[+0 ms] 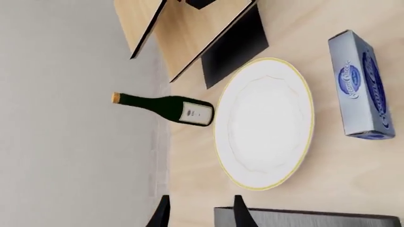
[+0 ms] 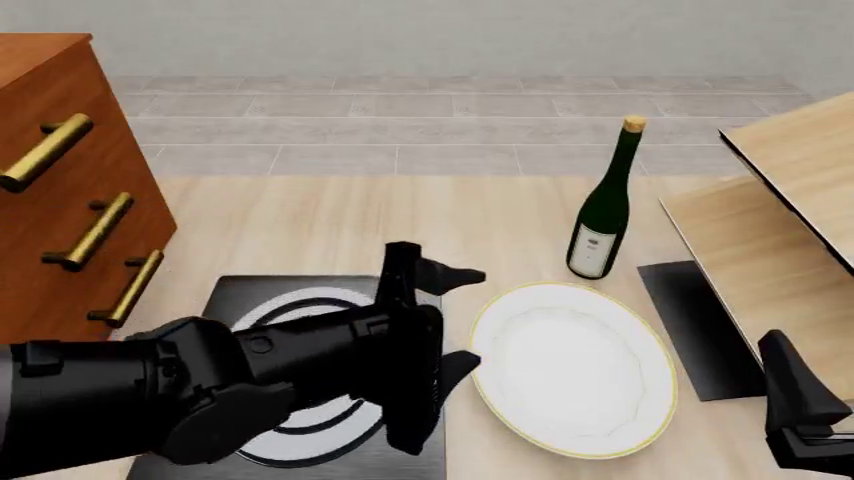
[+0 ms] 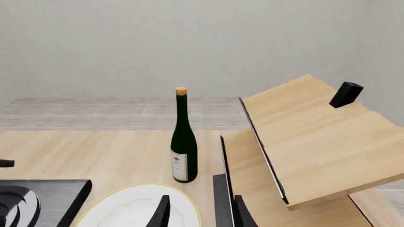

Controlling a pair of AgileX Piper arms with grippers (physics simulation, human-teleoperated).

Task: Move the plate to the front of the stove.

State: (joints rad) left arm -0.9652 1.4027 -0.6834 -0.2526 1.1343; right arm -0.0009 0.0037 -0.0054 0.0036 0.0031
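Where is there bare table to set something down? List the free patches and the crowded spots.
Free: the wide stretch of table behind the stove, between the dresser and the bottle. Crowded: the plate sits close between stove, bottle and black panel, wooden shelves beyond; the open left fingers hang over the stove's edge.

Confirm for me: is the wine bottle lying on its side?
No. In the front view the wine bottle stands upright behind the plate.

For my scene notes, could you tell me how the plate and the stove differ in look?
The plate is white with a thin gold rim; the stove is black with silver-grey rings. The plate is round; the stove is a square slab. The plate shows whole; the left arm covers much of the stove. Both lie flat on the table, side by side.
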